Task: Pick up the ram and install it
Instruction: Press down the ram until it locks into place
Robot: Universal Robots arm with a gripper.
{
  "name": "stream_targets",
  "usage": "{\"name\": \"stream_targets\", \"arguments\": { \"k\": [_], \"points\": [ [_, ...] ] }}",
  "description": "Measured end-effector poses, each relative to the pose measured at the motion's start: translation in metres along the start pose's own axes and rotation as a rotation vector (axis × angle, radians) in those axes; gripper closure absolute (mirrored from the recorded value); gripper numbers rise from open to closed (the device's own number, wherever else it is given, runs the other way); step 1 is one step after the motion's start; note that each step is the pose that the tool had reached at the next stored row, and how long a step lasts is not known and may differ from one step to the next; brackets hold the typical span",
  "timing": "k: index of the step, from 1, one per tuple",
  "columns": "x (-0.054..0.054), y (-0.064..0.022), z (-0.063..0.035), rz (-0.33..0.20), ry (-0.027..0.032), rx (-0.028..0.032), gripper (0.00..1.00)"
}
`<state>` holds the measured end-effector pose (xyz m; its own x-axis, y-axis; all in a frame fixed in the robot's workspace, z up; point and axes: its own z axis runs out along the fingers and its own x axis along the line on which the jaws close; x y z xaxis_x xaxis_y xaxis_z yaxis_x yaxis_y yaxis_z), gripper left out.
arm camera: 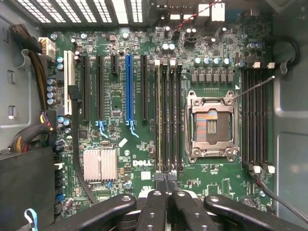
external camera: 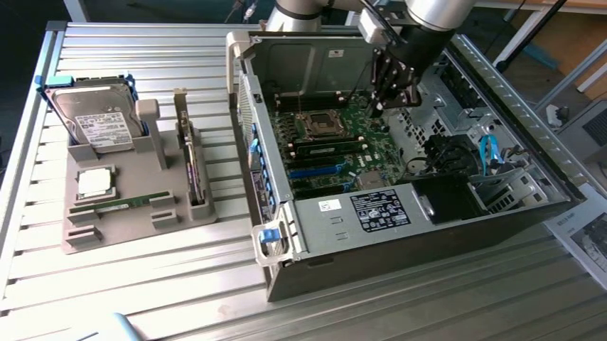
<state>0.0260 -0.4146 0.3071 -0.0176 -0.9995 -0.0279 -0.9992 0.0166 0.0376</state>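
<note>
Ram: the ram (external camera: pixel 119 206), a green stick with a pale label, lies flat in a groove of the grey tray (external camera: pixel 124 238), at the exterior view's left, well apart from the arm.
Tray neighbours: the square processor chip (external camera: pixel 95 182) sits just beside the stick; the hard drive (external camera: pixel 95 122) stands tilted at the tray's far end, the print on its white label too small to read.
Room: bare slatted table (external camera: pixel 142 298) lies around the tray; a narrow gap separates it from the computer case (external camera: pixel 284 238), whose side is open.
Gripper: the gripper (external camera: pixel 379 108) (arm camera: pixel 167 179) hangs inside the case over the motherboard (arm camera: pixel 120 120), fingers pressed together on nothing.
Board: long memory slots flank the CPU socket (arm camera: pixel 211 127); a thin strip stands edge-on in one slot (arm camera: pixel 159 120).
Writing: "DELL" (arm camera: pixel 142 163) is printed beside the finned heatsink (arm camera: pixel 100 164); the case's black sticker (external camera: pixel 379 209) is unreadable.
</note>
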Motion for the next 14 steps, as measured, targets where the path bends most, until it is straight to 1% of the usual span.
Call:
{"name": "stream_targets", "arguments": {
  "k": [6,9,14],
  "points": [
    [0.000,-0.0003,0.0079,0.000,0.0002,0.0000,0.90],
    [0.000,-0.0006,0.0152,0.000,0.0000,0.0000,0.90],
    [0.001,-0.0010,0.0245,0.000,0.0001,0.0000,0.90]
  ]
}}
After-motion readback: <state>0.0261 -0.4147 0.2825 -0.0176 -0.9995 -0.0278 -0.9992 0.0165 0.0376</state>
